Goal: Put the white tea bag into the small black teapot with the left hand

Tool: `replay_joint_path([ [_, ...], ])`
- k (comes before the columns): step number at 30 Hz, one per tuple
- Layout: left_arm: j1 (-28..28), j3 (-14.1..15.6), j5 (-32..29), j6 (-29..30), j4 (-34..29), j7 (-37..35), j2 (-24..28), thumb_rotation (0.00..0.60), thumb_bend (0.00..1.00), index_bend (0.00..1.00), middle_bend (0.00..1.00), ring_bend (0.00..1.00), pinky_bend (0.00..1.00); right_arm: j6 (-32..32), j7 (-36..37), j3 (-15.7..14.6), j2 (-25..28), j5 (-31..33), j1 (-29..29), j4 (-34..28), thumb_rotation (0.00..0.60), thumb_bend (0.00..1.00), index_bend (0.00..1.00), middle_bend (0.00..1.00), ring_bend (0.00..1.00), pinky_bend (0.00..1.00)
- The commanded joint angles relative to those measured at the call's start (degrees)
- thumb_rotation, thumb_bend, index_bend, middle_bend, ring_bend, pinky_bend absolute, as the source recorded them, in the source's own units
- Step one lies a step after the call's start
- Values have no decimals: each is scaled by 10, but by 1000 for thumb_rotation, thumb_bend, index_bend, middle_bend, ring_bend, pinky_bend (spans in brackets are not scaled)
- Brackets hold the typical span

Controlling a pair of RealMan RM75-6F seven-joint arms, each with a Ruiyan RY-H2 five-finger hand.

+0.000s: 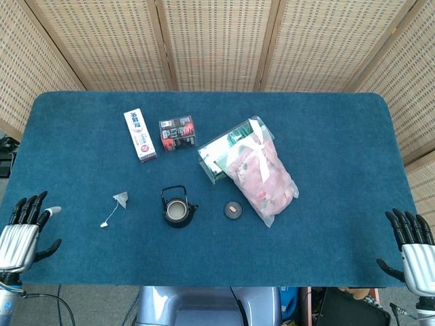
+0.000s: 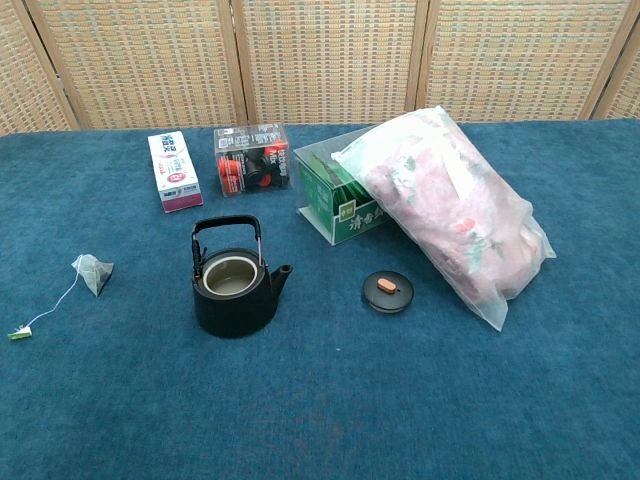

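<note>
A white pyramid tea bag (image 1: 122, 198) (image 2: 95, 272) lies on the blue table left of the small black teapot (image 1: 177, 209) (image 2: 234, 283), its string trailing to a tag at the lower left. The teapot stands upright and uncovered, handle raised. Its black lid (image 1: 233, 210) (image 2: 387, 291) rests on the cloth to the right. My left hand (image 1: 24, 229) is at the table's front left corner, open, fingers apart, far from the tea bag. My right hand (image 1: 412, 249) is open at the front right corner. Neither hand appears in the chest view.
A white and pink carton (image 1: 139, 135) and a dark box (image 1: 177, 132) lie behind the teapot. A green tea box (image 1: 219, 155) sits under a pink plastic bag (image 1: 262, 176) at centre right. Woven screens close off the back.
</note>
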Motion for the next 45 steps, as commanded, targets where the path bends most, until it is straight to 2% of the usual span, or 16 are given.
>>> replay_joint_path([
  [1,-9,-1,-7,-15,8,8,-8,600,271,278,0,0,0,0,0,0,-1,1,0,1,600,71,92,150,11,91],
  [10,-44,-4,-30,-78,35,26,-37,600,271,333,0,0,0,3,4,0,-1,4,-5,5,600,71,92,150,11,91],
  [20,-87,-10,-69,-155,93,27,-93,600,271,424,0,0,0,3,4,0,-1,8,-8,6,600,71,91,150,10,91],
  [34,-113,-16,-93,-182,144,17,-145,600,318,470,0,0,0,3,2,0,0,13,-12,5,600,71,91,150,11,91],
  [38,-117,-15,-97,-185,152,17,-154,600,354,483,0,0,0,3,3,0,0,15,-14,5,600,71,92,150,11,91],
  [45,-122,-15,-103,-189,159,16,-162,600,360,507,0,0,0,3,3,0,0,16,-15,6,600,71,91,150,11,91],
])
